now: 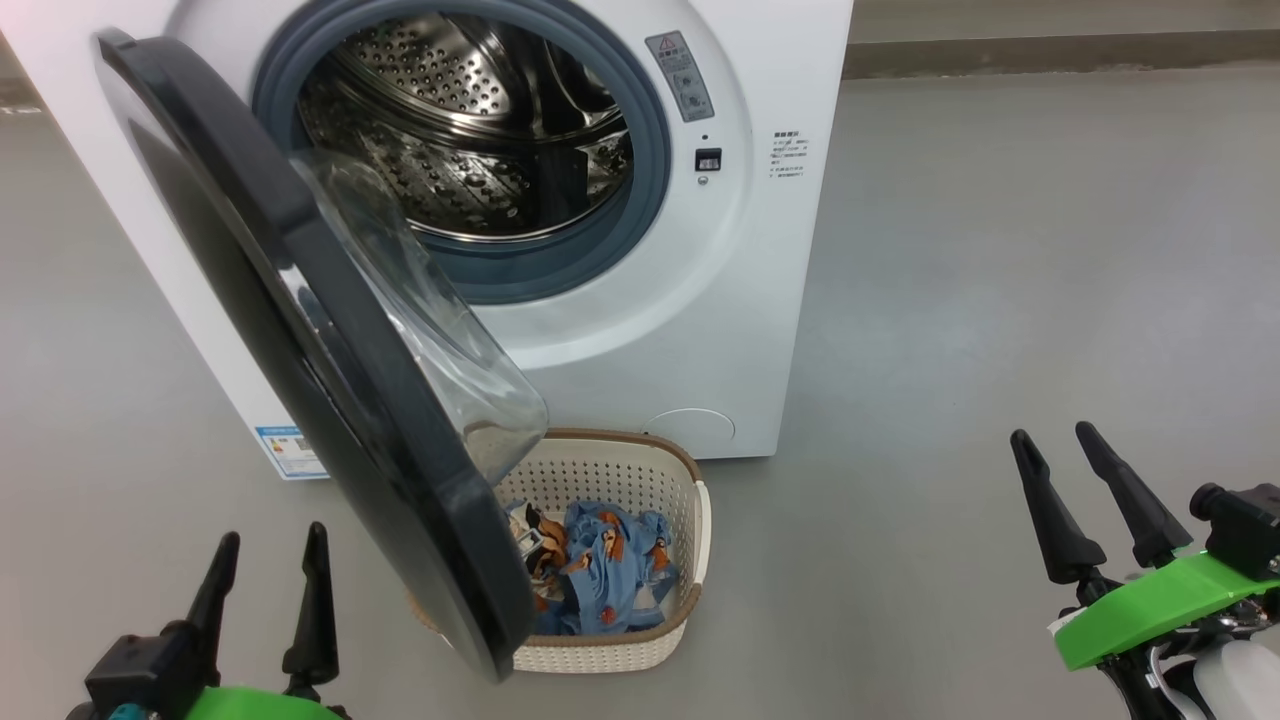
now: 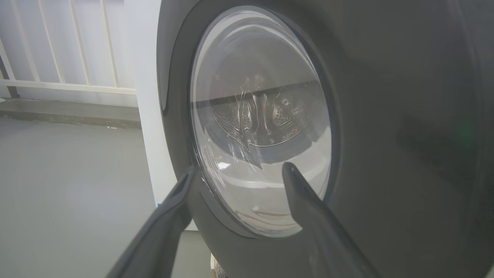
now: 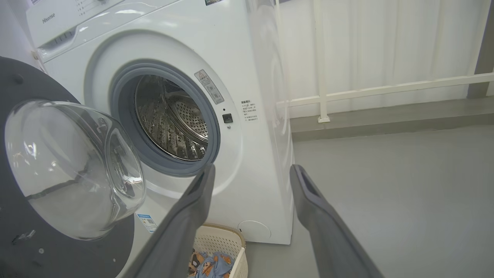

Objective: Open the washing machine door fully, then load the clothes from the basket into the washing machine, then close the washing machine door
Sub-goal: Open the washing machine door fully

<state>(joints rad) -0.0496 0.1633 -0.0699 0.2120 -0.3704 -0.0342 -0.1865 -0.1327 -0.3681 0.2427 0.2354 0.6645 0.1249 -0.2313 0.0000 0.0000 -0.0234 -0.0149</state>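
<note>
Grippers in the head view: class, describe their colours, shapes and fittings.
The left gripper and right gripper each have two long, tapering black fingers on a black block, set on a bright green mount. A pale forearm and thin cables follow the right one.

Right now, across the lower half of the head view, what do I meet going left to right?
In order: left claw → washing machine door, swung open → basket with the clothes in it → right claw.
</note>
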